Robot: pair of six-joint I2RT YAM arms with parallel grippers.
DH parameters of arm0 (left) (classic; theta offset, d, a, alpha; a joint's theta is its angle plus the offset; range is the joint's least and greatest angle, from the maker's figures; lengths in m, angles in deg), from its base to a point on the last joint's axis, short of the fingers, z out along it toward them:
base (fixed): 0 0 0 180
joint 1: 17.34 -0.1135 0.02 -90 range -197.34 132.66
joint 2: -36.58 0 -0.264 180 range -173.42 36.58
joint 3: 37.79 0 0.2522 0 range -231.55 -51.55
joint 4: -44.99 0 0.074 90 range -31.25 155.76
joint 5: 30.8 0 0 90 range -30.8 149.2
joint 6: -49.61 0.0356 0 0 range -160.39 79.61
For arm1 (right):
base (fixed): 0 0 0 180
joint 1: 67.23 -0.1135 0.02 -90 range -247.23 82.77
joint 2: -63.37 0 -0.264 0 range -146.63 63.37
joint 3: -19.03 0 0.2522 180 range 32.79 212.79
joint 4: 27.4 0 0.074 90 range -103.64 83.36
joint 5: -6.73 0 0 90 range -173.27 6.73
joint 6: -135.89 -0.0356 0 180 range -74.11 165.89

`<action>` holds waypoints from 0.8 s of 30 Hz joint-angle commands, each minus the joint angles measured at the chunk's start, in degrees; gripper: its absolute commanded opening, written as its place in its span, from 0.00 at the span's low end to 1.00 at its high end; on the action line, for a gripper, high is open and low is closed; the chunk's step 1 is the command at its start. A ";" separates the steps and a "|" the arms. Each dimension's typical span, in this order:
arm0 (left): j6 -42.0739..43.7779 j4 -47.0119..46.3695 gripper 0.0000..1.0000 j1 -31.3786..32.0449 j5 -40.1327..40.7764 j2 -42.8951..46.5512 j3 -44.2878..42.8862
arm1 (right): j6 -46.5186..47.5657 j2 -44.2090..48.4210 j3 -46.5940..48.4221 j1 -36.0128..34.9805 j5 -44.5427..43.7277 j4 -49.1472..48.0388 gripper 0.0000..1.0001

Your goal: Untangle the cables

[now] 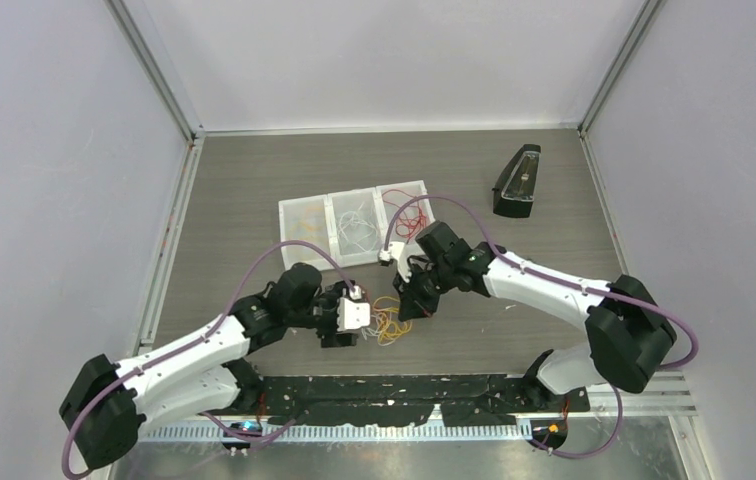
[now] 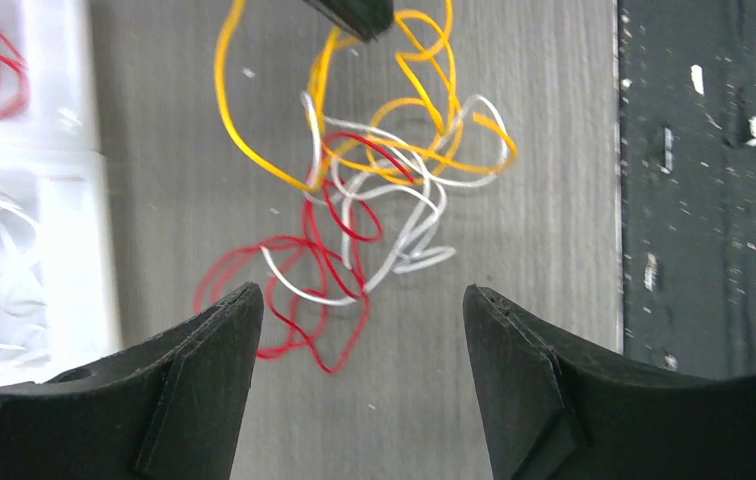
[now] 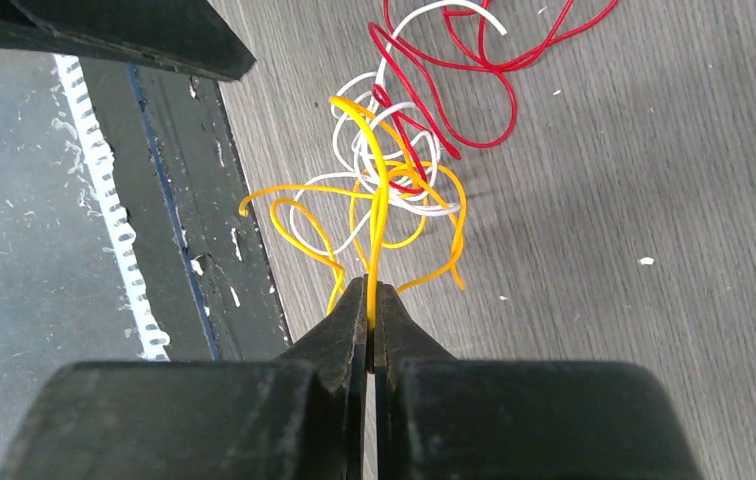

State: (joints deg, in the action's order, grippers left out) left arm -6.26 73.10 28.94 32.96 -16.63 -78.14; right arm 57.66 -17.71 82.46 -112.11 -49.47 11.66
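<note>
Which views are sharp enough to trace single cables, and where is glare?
Top external: even light, cables too small to separate. Left wrist: cables sharp, white tray blown out. Right wrist: yellow cable crisp at the shut right pincer.

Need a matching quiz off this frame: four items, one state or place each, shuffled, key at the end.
Items
1. left claw
2. right claw
3. white tray
4. black wedge

States or places
A. shut on a yellow cable
B. standing alone, far right
C. open, empty, facing the tangled cables
D. three compartments, one colour each

Pairs: 1-C, 2-A, 3-D, 4-B
</note>
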 commanded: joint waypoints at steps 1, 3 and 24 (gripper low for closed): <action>4.22 -12.64 0.75 3.64 1.30 -1.20 0.58 | -0.64 4.05 -1.28 0.76 3.28 -3.08 0.05; 4.46 -13.94 0.75 5.74 4.19 -5.56 -0.78 | 0.56 5.30 -1.70 0.84 3.30 -3.55 0.05; 18.42 0.24 0.00 1.11 8.50 2.26 2.90 | 9.83 26.98 11.19 25.57 5.22 18.72 0.05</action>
State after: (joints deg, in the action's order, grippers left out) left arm 4.14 65.43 32.59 41.22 -17.48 -77.94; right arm 63.89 5.85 85.98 -90.12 -45.58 23.73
